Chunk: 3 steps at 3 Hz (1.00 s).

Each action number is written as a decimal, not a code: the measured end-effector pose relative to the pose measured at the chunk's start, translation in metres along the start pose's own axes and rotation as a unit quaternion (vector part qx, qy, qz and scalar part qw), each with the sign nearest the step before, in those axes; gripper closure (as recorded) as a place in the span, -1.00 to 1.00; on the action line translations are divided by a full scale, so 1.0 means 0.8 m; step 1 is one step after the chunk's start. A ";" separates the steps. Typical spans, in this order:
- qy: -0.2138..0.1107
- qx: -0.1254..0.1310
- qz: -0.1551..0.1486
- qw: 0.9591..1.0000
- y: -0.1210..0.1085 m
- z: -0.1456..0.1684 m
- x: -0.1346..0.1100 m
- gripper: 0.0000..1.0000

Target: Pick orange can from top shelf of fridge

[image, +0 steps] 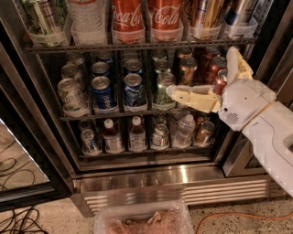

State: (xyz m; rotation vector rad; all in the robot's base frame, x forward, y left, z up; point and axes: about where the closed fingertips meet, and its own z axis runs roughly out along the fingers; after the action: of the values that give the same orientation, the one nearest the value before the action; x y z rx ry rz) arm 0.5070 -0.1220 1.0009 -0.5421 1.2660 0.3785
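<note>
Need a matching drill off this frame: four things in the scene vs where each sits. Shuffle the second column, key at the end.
Things
1. orange can
2. blue Pepsi cans
3. gripper
4. plastic tub

Places
A. on the floor in front of the fridge
B. level with the middle rack, right side, fingers open
C. top shelf, right of the Coca-Cola cans
D. middle rack, left of centre

Pairs: 1-C, 2-D, 3-B, 4-A
</note>
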 end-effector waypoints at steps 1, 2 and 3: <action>0.000 0.002 -0.027 1.000 0.008 0.013 -0.003 -1.00; 0.000 0.002 -0.027 1.000 0.008 0.013 -0.003 -1.00; -0.006 0.013 -0.036 0.999 0.004 0.020 -0.010 -1.00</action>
State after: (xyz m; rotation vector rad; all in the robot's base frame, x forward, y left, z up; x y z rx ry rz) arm 0.5155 -0.1097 1.0115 -0.5614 1.2354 0.3032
